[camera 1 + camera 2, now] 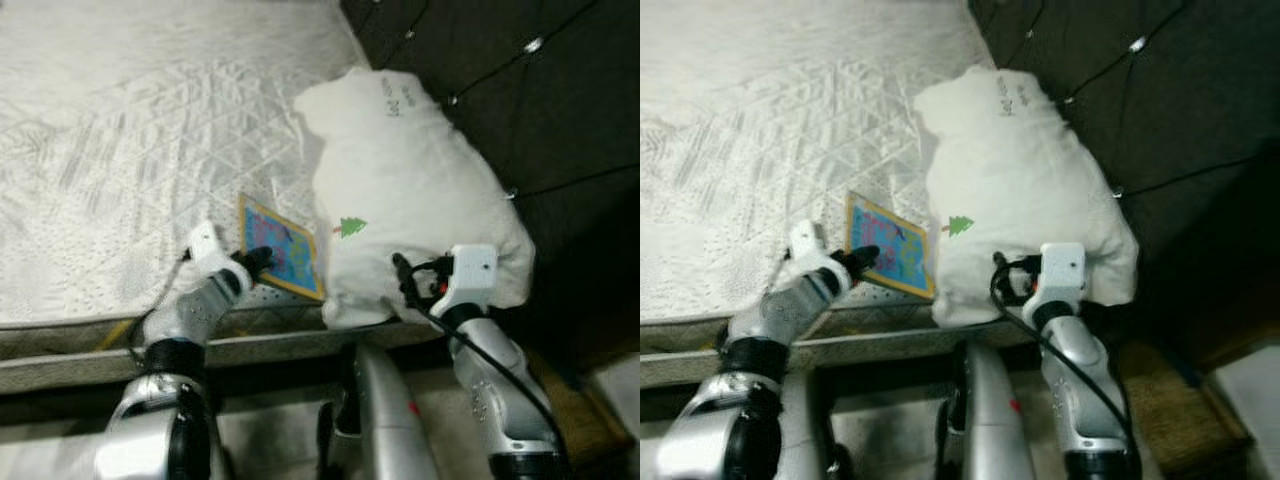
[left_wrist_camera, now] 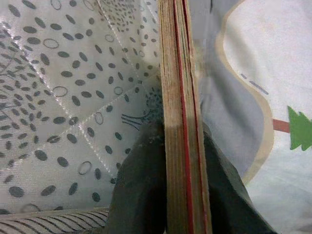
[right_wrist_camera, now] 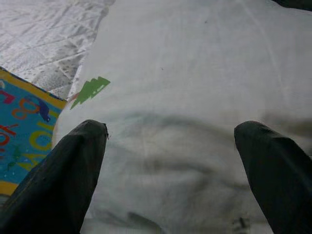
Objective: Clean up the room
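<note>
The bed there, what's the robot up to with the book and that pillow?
The left gripper is shut on the edge of a colourful book held tilted up over the white mattress, near its front edge. The right gripper is open, its fingers spread against the near end of the white pillow, which lies beside the book and against the dark headboard.

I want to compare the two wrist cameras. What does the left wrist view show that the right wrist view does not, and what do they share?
Left wrist view: the book's page edges, seen edge-on and clamped between the left gripper's fingers. Right wrist view: the book's colourful cover tilted up, and the right gripper open with its fingers spread against the white pillow. Both share the book, the pillow with its green tree print, and the quilted mattress.
</note>
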{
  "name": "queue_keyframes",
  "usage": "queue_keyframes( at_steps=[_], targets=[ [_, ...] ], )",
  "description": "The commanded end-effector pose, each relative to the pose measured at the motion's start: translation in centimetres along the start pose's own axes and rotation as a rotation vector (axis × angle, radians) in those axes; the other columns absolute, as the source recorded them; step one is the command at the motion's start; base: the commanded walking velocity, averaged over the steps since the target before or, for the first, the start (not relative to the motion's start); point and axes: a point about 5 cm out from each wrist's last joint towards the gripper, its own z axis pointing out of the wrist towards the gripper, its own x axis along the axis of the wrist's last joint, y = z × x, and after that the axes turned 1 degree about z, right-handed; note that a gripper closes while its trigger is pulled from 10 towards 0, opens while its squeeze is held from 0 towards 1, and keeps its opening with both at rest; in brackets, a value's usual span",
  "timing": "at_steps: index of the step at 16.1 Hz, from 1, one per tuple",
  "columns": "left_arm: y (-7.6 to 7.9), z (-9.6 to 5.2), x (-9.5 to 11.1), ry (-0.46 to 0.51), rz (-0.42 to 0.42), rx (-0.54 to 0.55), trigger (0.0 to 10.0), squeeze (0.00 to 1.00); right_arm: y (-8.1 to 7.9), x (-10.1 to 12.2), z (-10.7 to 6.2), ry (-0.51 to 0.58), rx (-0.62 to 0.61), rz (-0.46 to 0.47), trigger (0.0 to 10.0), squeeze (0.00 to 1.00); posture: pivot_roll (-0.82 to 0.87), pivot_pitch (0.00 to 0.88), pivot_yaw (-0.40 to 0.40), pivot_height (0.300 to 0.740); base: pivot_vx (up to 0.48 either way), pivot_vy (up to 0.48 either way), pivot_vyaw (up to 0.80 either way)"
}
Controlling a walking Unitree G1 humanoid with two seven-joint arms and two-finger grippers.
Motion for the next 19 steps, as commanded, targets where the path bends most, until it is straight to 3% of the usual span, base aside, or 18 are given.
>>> queue_keyframes(
  at_steps=[1, 4, 6, 7, 12, 19],
  targets=[
    [-0.2, 0.2, 0.6, 0.009, 0.035, 0.021, 10.0, 0.0, 0.6, 0.6, -0.3, 0.017, -0.014, -0.006, 10.0, 0.0, -0.11, 0.11, -0.105, 0.552, 0.0, 0.0, 0.0],
    [-0.3, 0.5, 0.5, -0.025, 0.055, 0.007, 10.0, 0.0, 0.9, 0.6, -0.8, 0.009, -0.009, -0.006, 10.0, 0.0, -0.12, 0.11, -0.108, 0.552, 0.0, 0.0, 0.0],
    [-0.5, 0.6, 0.3, -0.038, 0.07, 0.004, 10.0, 0.0, 0.5, 0.6, -1.4, -0.018, 0.074, 0.015, 10.0, 0.0, -0.12, 0.111, -0.109, 0.552, 0.0, 0.0, 0.0],
    [-0.8, 0.7, 0.2, -0.047, 0.078, 0.013, 10.0, 1.0, 0.5, 0.4, -2.0, -0.042, 0.117, 0.017, 10.0, 0.0, -0.13, 0.112, -0.112, 0.552, 0.0, 0.0, 0.0],
    [-1.9, 0.5, 0.2, -0.059, 0.106, 0.043, 10.0, 1.0, 1.3, 0.3, -2.6, -0.066, 0.109, -0.003, 10.0, 0.0, -0.13, 0.111, -0.114, 0.552, 0.0, 0.0, 0.0],
    [-2.9, 0.3, 2.2, -0.003, 0.176, 0.1, 10.0, 1.0, 1.1, 0.5, -2.1, -0.061, 0.122, -0.023, 10.0, 0.0, -0.13, 0.098, -0.114, 0.552, 0.0, 0.0, 0.0]
  ],
)
